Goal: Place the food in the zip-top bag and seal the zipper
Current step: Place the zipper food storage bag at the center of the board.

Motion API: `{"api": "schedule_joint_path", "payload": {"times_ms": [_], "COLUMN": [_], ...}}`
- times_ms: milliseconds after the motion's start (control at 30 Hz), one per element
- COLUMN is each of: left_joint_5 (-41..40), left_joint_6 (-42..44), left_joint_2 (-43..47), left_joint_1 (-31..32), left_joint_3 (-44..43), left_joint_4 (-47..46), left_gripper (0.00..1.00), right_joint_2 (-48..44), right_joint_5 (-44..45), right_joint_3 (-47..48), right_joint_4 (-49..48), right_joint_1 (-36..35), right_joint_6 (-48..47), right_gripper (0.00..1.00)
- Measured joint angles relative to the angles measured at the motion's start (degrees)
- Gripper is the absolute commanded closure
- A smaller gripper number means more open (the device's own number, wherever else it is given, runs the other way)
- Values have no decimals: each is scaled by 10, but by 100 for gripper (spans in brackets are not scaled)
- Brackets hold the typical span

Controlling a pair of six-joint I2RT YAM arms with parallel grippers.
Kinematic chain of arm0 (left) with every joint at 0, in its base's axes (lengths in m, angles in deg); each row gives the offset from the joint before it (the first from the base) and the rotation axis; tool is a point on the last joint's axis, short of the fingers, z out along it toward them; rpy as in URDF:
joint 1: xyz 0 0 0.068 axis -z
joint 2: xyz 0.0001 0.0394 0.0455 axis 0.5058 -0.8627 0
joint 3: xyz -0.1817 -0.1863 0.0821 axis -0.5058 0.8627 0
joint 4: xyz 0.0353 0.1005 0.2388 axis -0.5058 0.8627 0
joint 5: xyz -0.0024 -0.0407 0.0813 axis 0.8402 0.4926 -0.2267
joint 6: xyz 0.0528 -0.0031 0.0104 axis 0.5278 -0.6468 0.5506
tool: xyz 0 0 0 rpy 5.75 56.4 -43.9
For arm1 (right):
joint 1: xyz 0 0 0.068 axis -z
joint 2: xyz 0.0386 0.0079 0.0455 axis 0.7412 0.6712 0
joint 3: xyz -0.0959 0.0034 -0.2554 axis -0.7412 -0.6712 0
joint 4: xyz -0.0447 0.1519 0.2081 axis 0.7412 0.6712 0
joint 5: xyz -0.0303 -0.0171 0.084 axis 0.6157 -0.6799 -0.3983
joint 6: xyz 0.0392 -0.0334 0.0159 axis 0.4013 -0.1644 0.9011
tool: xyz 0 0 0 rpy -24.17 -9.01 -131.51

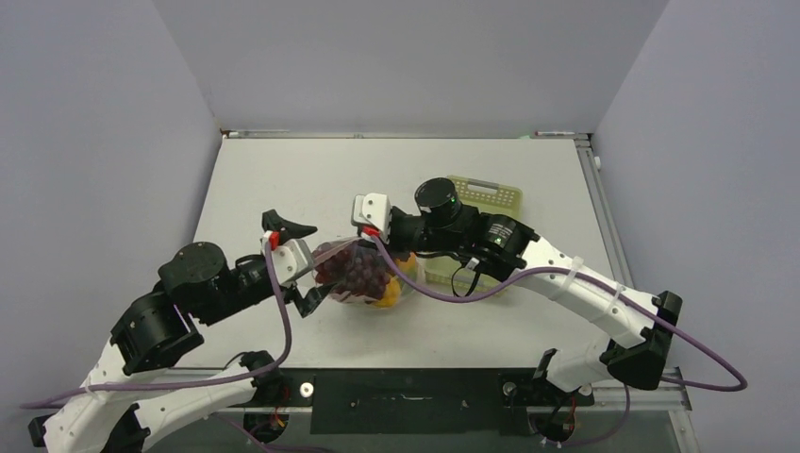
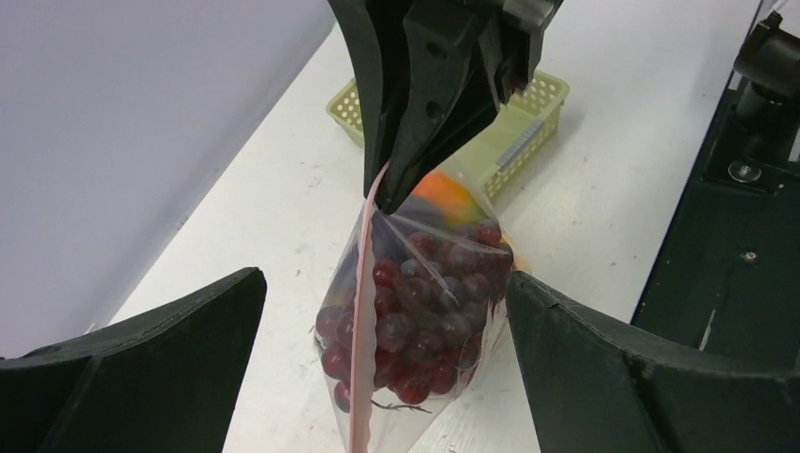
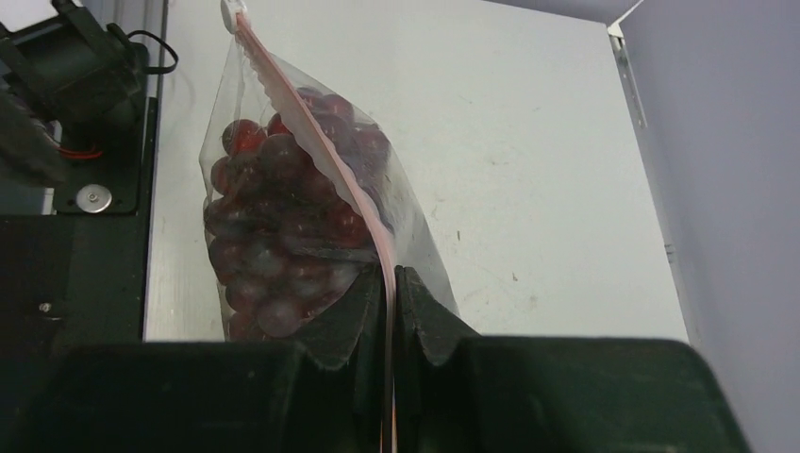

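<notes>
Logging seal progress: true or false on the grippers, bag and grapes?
1. The right gripper has its jaws shut on the zipper. True.
2. The left gripper holds the bag. False: its jaws are open, either side of it.
3. Grapes are in the bag. True.
4. The bag sits in the basket. False: it is outside it, over the table.

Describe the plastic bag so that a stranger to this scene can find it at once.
Start at the middle of the white table. There the right gripper pinches a clear bag by its pink-red strip. Unlike the yellow-green basket behind, it holds dark red grapes.
</notes>
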Motion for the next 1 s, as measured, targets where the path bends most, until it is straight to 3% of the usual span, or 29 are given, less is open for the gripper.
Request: {"api": "schedule_joint_path", "payload": {"times_ms": [367,500,567,667,800,867,1000], "left_joint_5": [12,13,15,17,25,27,34], "left_joint_6": [5,4,3,3,3,2,3], "left_joint_2": [-45,-57,-60,-62,-63,-65,-70], "left_joint_1": [9,9,9,9,9,9,10], "left_joint_3": [7,8,8,10,18,21,25], "left_joint_4": [12,11,12,11,12,11,11], "left_gripper": [0,11,22,51,79,98,100], "right_joint_2": [-48,-57,-60,-63,-63,-63,-64], "right_joint_5": [-74,-88,-92,-95,-95,-95,-94], "right_joint_3": [0,-1,-5,-13,-24,-28,-37], "right_joint_4": [8,7,5,0,-4,-5,-8], "right_joint_1": [0,0,0,0,0,0,1], "right_joint_6": [-5,-5,-5,-3,-1,0,1], "right_gripper": [95,95,95,95,95,95,95]}}
